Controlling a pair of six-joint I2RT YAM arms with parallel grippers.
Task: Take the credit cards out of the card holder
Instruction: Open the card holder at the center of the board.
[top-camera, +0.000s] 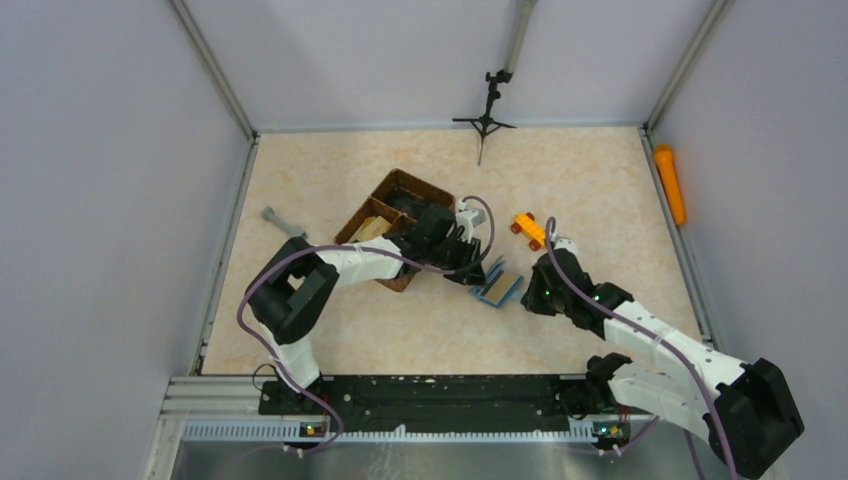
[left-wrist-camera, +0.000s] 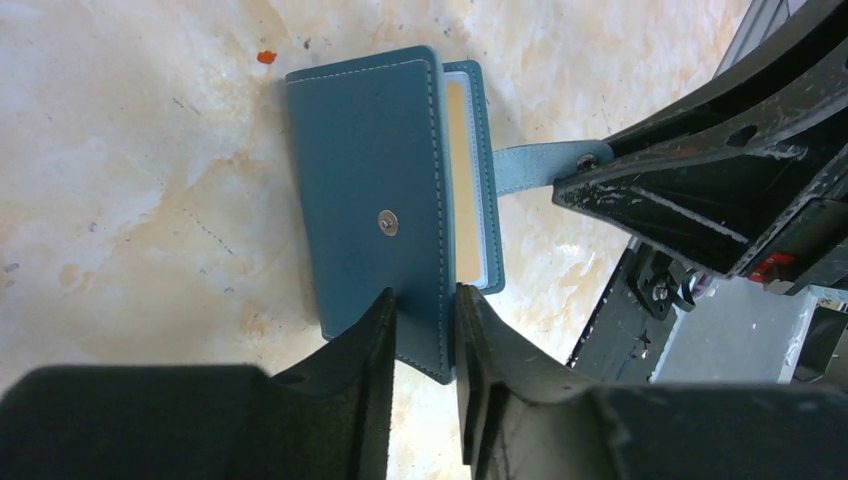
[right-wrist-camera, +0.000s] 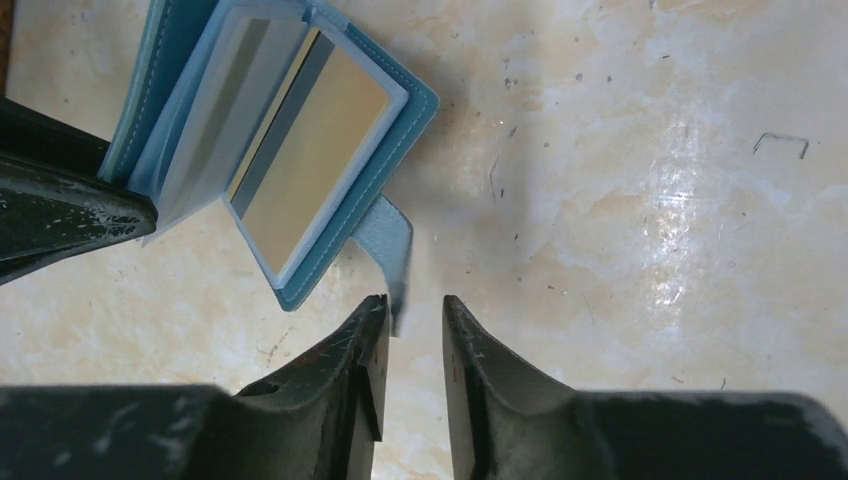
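Card holder (left-wrist-camera: 365, 170) was held part-open above surface (left-wrist-camera: 130, 150), card (right-wrist-camera: 310, 160) in its clear sleeve (right-wrist-camera: 185, 150). Left fingers (left-wrist-camera: 350, 380) gripped its edge; right fingers (right-wrist-camera: 330, 390) stood narrowly parted around strap (right-wrist-camera: 390, 235).

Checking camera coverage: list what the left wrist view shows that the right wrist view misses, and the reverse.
Left wrist only: the wallet's outer cover, its snap button, a red speck on the table. Right wrist only: the clear sleeves fanned open, a staple. Both: the wallet, a tan card inside, the strap, the left end effector and right end effector.
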